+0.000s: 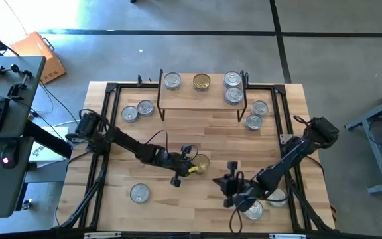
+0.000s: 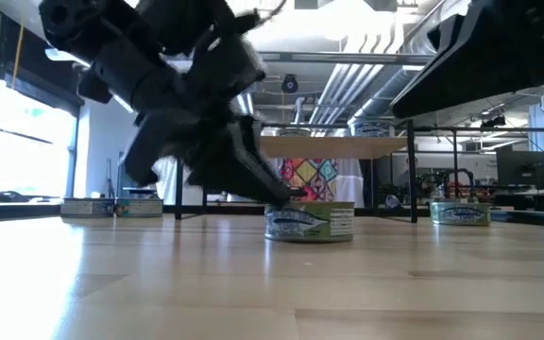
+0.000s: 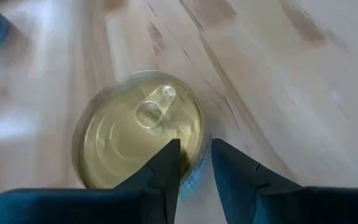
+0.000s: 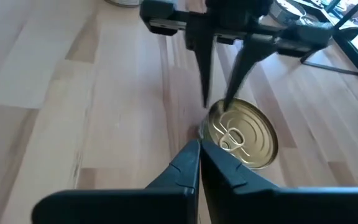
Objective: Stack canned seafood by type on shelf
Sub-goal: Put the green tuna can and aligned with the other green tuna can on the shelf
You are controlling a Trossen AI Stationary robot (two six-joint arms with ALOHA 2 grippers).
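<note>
Gold-lidded tin (image 1: 201,162) sits flat on the wooden tabletop (image 1: 197,133), near mid-table, lid and pull-tab up, well apart from the shelf (image 1: 203,97).

Left gripper (image 1: 190,163) is low at that tin's edge. In the left wrist view the two dark fingers (image 3: 166,168) are narrowly parted and straddle the tin's rim: one tip over the gold lid (image 3: 138,134), the other just outside the wall. Whether the pads actually press the rim, can't tell. Low view shows the same tin (image 2: 308,222), green-labelled side, with the left arm's finger coming down onto its top.

Right gripper (image 1: 231,180) hovers just beside the same tin, on the front-right side, fingers pressed together, holding nothing. In the right wrist view its tips (image 4: 199,151) point at the tin (image 4: 244,134), with the left gripper (image 4: 219,99) on the far side.

Shelf at table's back edge: silver-lidded tin (image 1: 172,81) left, gold-lidded tin (image 1: 201,81) centre, two silver tins (image 1: 233,87) right.

Loose silver tins: two (image 1: 137,110) left of the shelf, two (image 1: 256,114) right of it, one (image 1: 139,193) front-left, two (image 1: 254,210) front-right under the right arm.
</note>
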